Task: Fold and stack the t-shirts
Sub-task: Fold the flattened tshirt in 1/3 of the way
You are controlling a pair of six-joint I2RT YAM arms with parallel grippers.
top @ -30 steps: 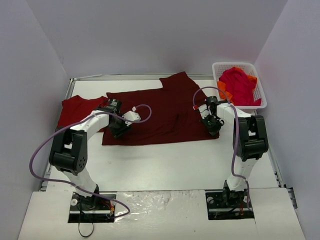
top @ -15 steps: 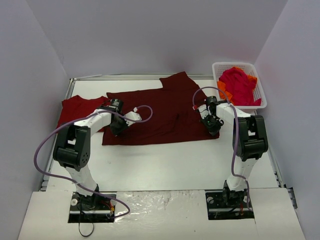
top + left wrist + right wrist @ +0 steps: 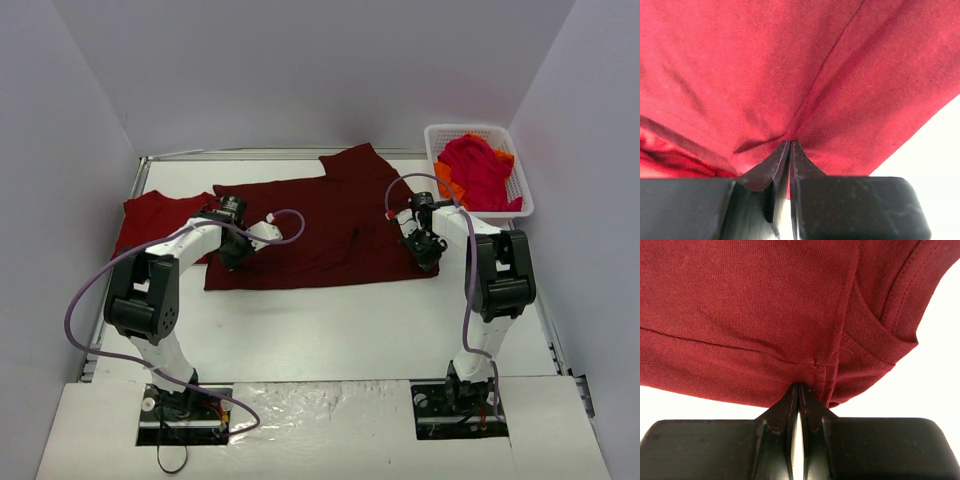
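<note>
A large dark maroon t-shirt (image 3: 320,225) lies spread flat across the middle of the table. My left gripper (image 3: 234,256) is at its lower left part, shut, with a pinch of the cloth (image 3: 805,90) gathered at its tips (image 3: 790,142). My right gripper (image 3: 429,260) is at the shirt's lower right corner, shut on the hem (image 3: 790,365) beside a seam, its tips (image 3: 800,386) pressed together. A brighter red t-shirt (image 3: 150,213) lies partly under the maroon one at the left edge.
A white lattice basket (image 3: 470,128) stands at the back right, holding a crimson shirt (image 3: 480,170) and an orange one (image 3: 443,182). Grey walls close in on three sides. Purple cables loop off both arms.
My left gripper has shut on the maroon cloth and shifted slightly left. The right gripper has stayed shut in place.
</note>
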